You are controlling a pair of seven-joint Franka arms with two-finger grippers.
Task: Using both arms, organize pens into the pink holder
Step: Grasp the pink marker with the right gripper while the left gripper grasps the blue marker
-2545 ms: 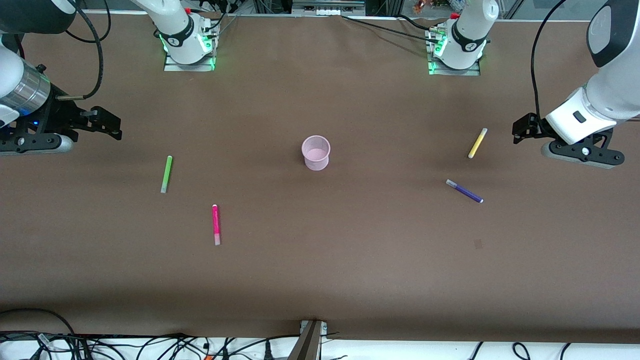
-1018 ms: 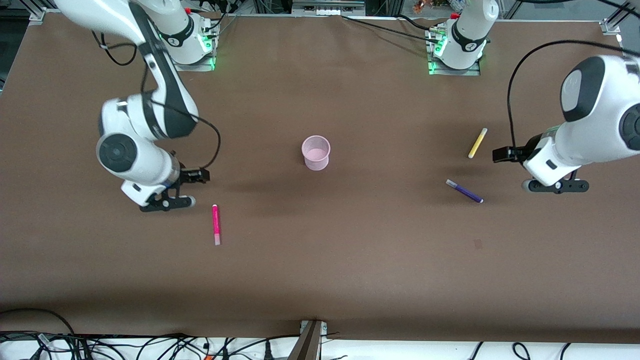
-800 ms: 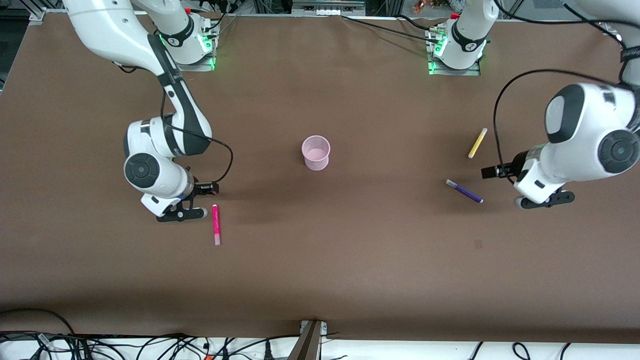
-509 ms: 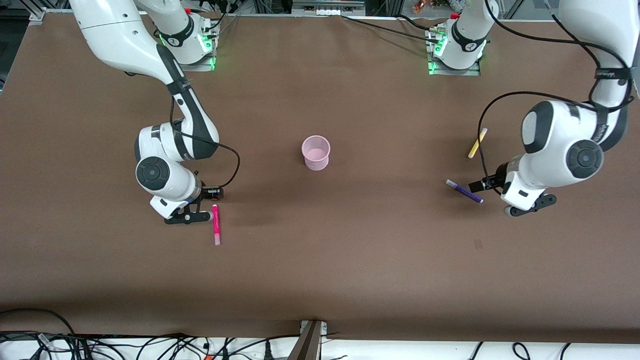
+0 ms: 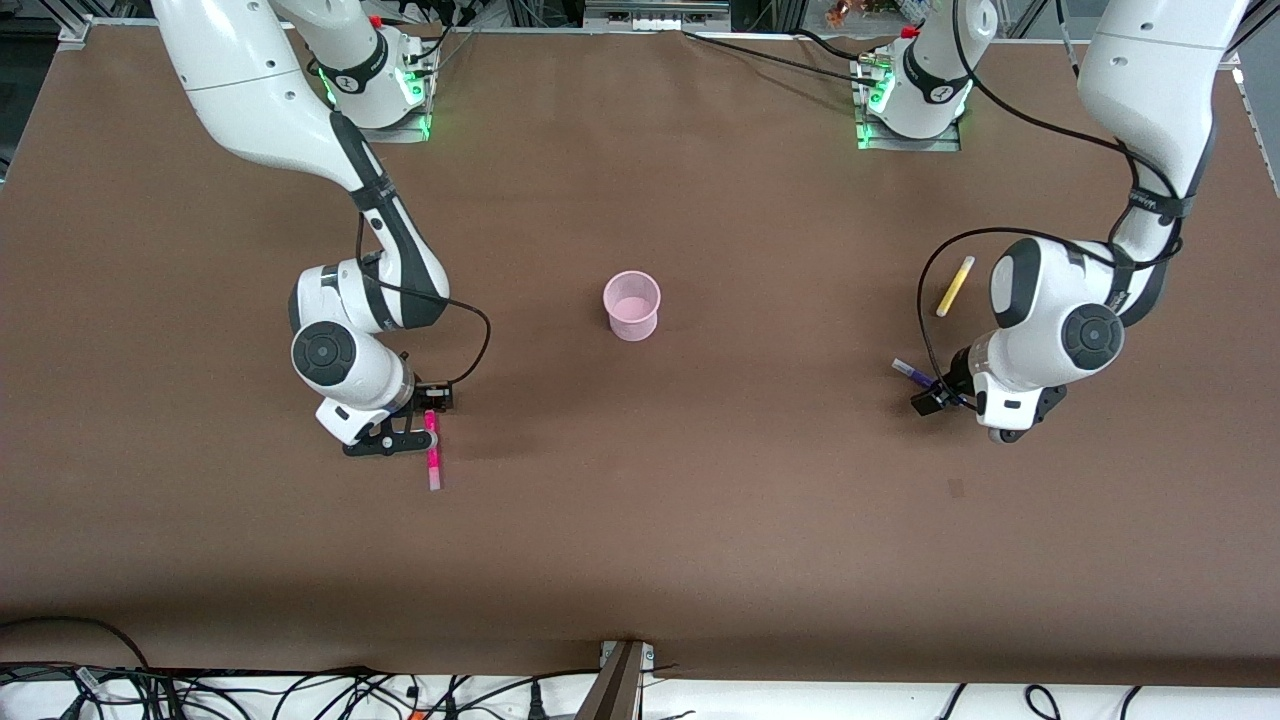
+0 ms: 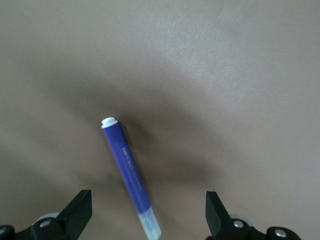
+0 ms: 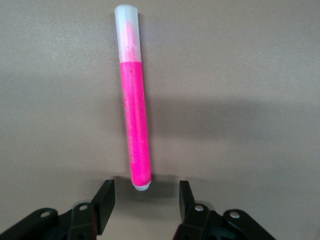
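Both arms have swung in from the frame edges within the last couple of seconds and dropped low over their targets. So this is the pre-grasp stage: no pen is lifted yet, none is in the cup.

Right gripper (image 5: 428,425), lower left of the front view, sits at the upper end of the slim magenta-pink marker pen (image 5: 433,455) lying flat on the brown tabletop (image 5: 700,500). Left gripper (image 5: 935,392), centre right, is over the dark purple marker pen (image 5: 912,372), most of which the wrist hides.

The small pale pink translucent plastic cup (image 5: 632,305) stands upright mid-frame and looks empty. The yellow marker pen (image 5: 955,286) lies untouched above the left gripper. The green pen is out of sight, probably hidden under the right arm.

The wrist views add what the front view can't show:
- Right wrist: fingers apart and empty, pink pen's near end (image 7: 135,130) just short of the gap, roughly centred.
- Left wrist: fingers wide apart and empty, purple pen (image 6: 131,175) lying diagonally between them.
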